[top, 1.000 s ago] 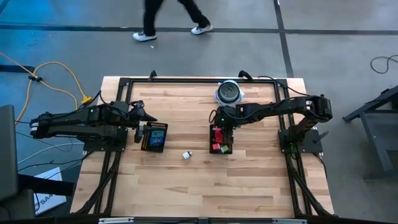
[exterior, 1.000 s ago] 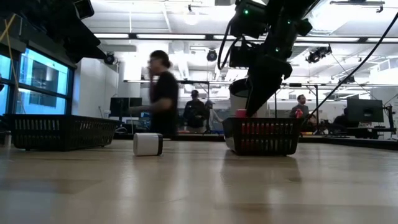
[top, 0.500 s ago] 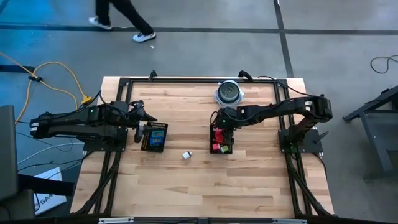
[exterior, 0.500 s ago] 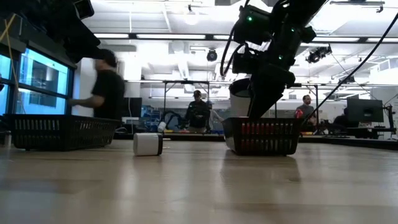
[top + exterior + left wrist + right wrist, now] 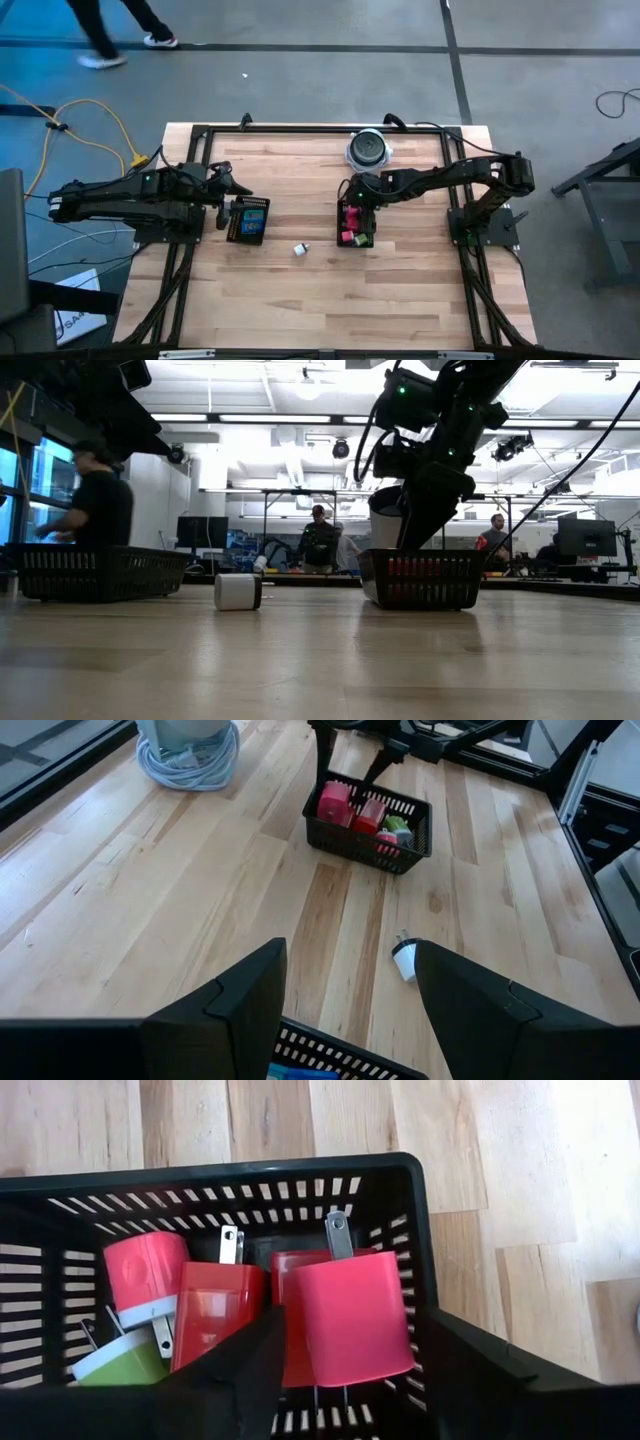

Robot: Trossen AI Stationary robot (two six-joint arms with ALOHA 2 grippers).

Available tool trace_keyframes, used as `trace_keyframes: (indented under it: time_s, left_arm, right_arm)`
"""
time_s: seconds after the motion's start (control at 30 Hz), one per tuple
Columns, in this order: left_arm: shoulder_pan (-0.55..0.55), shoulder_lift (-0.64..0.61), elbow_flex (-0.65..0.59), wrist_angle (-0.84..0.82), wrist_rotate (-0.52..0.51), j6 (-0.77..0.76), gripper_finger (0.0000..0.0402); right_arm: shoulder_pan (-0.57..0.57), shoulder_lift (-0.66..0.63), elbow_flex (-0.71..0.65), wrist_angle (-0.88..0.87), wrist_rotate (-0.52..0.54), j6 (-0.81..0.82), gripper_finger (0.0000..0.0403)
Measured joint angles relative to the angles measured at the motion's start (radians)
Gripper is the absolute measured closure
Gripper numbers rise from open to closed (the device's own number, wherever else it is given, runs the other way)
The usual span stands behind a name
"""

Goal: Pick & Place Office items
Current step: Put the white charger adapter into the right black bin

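A black mesh tray (image 5: 420,1200) right of the table's middle (image 5: 355,238) holds red plug blocks and a green one (image 5: 115,1362). My right gripper (image 5: 350,1320) reaches down into it from above, open, its fingers on either side of the top red block (image 5: 350,1305). That block lies on the other red pieces. A white piece (image 5: 300,249) lies on the bare wood between the trays. My left gripper (image 5: 350,980) hangs open above the left tray (image 5: 247,222), which holds teal and dark pieces. My right gripper points steeply down over the top red block in the tray. A gap shows between one finger (image 5: 470,1370) and the block's side. Whether the other finger (image 5: 255,1365) touches the block's opposite side (image 5: 292,1330) I cannot tell.
A round grey-and-black disc (image 5: 368,148) with a coiled cable stands at the far edge, just behind the right tray. Black frame rails run along the table's edges. People move about in the room beyond the table.
In the low view a red piece showed above the right tray's rim beside my right gripper a second ago. It has since sunk below the rim. A person behind the table has walked toward the left.
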Motion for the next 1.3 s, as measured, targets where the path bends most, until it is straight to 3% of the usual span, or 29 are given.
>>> trace_keyframes:
  time_s: [0.73,0.97,1.3]
  left_arm:
    - [0.000,0.000,0.000,0.000,0.000,0.000,0.0186]
    - [0.000,0.000,0.000,0.000,0.000,0.000,0.0186]
    - [0.000,0.000,0.000,0.000,0.000,0.000,0.0186]
  right_arm:
    - [0.018,-0.109,0.001,0.059,0.013,-0.069,0.0188]
    - [0.100,-0.109,0.001,0.208,0.014,-0.252,0.0188]
    - [0.146,-0.036,0.042,0.268,0.055,-0.254,0.0188]
